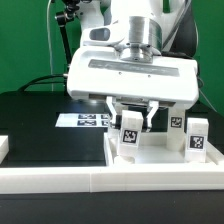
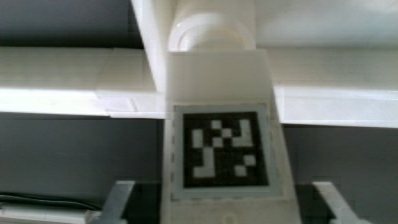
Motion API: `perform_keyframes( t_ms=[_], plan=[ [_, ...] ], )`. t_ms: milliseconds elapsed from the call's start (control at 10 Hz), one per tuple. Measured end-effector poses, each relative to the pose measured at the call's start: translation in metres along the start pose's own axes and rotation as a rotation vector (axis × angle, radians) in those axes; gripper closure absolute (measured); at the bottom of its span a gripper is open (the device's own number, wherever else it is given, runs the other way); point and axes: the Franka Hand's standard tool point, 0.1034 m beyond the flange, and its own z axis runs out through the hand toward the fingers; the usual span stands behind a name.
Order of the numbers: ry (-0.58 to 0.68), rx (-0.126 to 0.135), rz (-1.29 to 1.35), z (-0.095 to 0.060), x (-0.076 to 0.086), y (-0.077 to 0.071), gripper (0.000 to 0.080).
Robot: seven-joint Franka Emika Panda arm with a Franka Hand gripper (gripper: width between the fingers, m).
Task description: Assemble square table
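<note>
White plastic leg block (image 1: pixel 130 133), tagged, is seen clamped in the end effector (image 1: pixel 131 128) over the square slab (image 1: pixel 160 157) near the tabletop (image 1: pixel 40 125) front. Two more legs (image 1: pixel 199 138) stand at the exterior view's right. Leg fitting is judged underway; alignment over a hole is needed next.

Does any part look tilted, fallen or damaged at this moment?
The held leg block looks tilted. Two tagged leg blocks stand upright on the white slab. The hand holds one leg block at a tilt between its fingers. The marker board lies flat on the table. No damage is visible.
</note>
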Motion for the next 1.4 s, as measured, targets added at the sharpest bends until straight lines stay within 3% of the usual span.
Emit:
perform_keyframes(
  t_ms=[400, 500, 600, 800, 1100, 1200, 1400],
  plan=[
    [0.001, 0.023, 0.018, 0.003, 0.001, 0.02, 0.0509],
    [0.007, 0.038, 0.017, 0.005, 0.001, 0.028, 0.0509],
    [0.006, 0.052, 0.035, 0.005, 0.001, 0.029, 0.0509],
    [-0.017, 0.047, 0.043, 0.004, 0.001, 0.015, 0.0509],
    [-0.018, 0.041, 0.042, 0.004, 0.001, 0.019, 0.0509],
    [-0.018, 0.041, 0.042, 0.004, 0.001, 0.019, 0.0428],
    [-0.018, 0.041, 0.041, 0.004, 0.001, 0.019, 0.0189]
  ],
)
